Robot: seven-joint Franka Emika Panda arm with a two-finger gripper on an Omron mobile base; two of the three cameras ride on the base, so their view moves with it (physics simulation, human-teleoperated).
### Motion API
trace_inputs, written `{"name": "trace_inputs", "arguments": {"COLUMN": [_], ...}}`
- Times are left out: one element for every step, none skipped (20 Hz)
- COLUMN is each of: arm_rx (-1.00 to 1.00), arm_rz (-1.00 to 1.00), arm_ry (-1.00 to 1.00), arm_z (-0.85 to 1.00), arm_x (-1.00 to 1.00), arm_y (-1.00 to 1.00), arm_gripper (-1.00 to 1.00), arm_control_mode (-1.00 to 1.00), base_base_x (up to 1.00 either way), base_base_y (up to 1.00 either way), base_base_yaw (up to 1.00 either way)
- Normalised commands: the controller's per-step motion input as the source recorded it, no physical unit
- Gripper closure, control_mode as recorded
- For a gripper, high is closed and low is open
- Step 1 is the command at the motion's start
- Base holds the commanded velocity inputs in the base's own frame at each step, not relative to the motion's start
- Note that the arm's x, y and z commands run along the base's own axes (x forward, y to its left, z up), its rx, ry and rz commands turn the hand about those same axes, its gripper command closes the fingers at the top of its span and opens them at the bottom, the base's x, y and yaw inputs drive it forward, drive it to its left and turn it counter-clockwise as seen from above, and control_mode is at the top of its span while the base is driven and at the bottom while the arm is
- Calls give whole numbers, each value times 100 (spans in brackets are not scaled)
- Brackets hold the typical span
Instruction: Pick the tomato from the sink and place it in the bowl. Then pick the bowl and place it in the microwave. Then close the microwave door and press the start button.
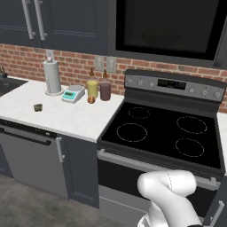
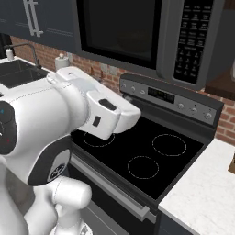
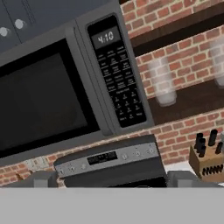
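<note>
Sink [image 2: 18, 73] far left, faucet [image 2: 32, 53] over it. Paper towel roll [image 1: 52, 76], scale [image 1: 73, 93], bottles [image 1: 98, 88] on white counter [image 1: 66, 117] left of stove [image 1: 164, 133]. Microwave [image 3: 65, 92] above stove, microwave door [image 3: 39, 100] shut, keypad [image 3: 118, 83] at right. Gripper [image 3: 111, 183] wide open, holding nothing, aimed at microwave. Knife block [image 3: 208, 159] far right.
</note>
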Motion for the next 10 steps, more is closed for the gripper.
{"name": "trace_inputs", "arguments": {"arm_rx": [-30, -25, -19, -13, -3, -4, -7, -5, -2, 0], "arm_rz": [2, 0, -2, -3, -2, -5, -7, -10, -7, -2], "arm_ry": [-9, -17, -19, -23, -5, 0, -1, 0, 0, 2], "arm_z": [0, -9, -12, -11, -12, -24, -19, -19, -16, -21], "arm_x": [0, 0, 0, -2, 0, 0, 0, 16, 22, 38], "arm_y": [41, 19, 4, 3, 0, 0, 2, 0, 0, 0], "arm_gripper": [-100, -100, -100, -100, -100, -100, -100, -100, -100, -100], "arm_control_mode": [-100, -100, -100, -100, -100, -100, -100, -100, -100, -100], "base_base_x": [0, 0, 0, 0, 0, 0, 0, 0, 0, 0], "base_base_y": [0, 0, 0, 0, 0, 0, 0, 0, 0, 0], "base_base_yaw": [0, 0, 0, 0, 0, 0, 0, 0, 0, 0]}}
